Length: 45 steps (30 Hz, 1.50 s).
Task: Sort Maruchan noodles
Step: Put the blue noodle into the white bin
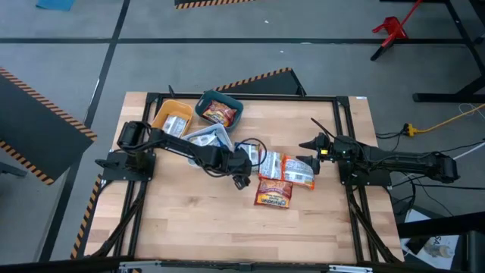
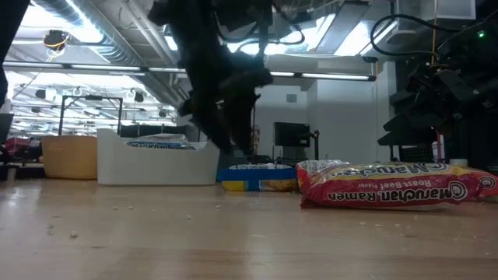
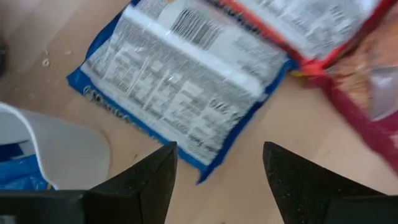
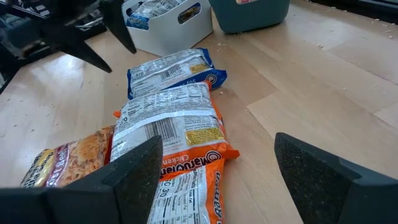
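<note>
Above the blue packet (image 3: 180,81), left gripper (image 3: 217,177) stood open, holding nothing.
Right gripper (image 4: 217,180) waited open near the orange packet (image 4: 171,127).

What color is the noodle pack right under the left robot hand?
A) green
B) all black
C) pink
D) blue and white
D: in the left wrist view, the open left gripper hovers just over a blue-edged white noodle packet lying on the wooden table.
</note>
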Available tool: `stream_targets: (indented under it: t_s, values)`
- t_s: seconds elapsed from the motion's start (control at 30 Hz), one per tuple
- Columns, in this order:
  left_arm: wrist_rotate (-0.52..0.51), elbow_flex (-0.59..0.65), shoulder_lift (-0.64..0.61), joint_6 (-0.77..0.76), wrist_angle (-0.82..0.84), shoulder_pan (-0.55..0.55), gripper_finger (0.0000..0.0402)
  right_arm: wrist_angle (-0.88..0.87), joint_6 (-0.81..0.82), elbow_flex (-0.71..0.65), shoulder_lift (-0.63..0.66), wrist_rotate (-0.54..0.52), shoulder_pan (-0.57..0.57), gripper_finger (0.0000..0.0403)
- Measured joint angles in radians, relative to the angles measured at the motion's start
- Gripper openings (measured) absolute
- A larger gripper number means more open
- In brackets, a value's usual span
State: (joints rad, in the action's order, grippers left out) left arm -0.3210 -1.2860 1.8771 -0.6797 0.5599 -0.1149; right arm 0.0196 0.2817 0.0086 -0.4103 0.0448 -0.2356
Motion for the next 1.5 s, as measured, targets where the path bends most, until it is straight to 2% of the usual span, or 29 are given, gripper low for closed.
stream_targets:
  t_s: [0.43, 0.8, 1.1, 1.27, 1.5]
  values:
    - [-0.007, 0.03, 0.004, -0.027, -0.025, 0.017, 0.0232, 0.0, 0.0, 0.0, 0.0, 0.0, 0.0, 0.0296]
    - [0.002, 0.029, 0.093, -0.046, -0.03, 0.015, 0.023, 0.0, 0.0, 0.0, 0.0, 0.0, 0.0, 0.0296]
    - [-0.021, 0.03, 0.101, -0.051, -0.037, 0.016, 0.0226, 0.0, 0.0, 0.0, 0.0, 0.0, 0.0, 0.0296]
    - [-0.03, 0.03, 0.101, -0.059, -0.041, 0.019, 0.0182, 0.0, 0.0, 0.0, 0.0, 0.0, 0.0, 0.0296]
    - [-0.043, 0.029, 0.101, -0.078, -0.078, 0.021, 0.0073, 0.0, 0.0, 0.0, 0.0, 0.0, 0.0, 0.0296]
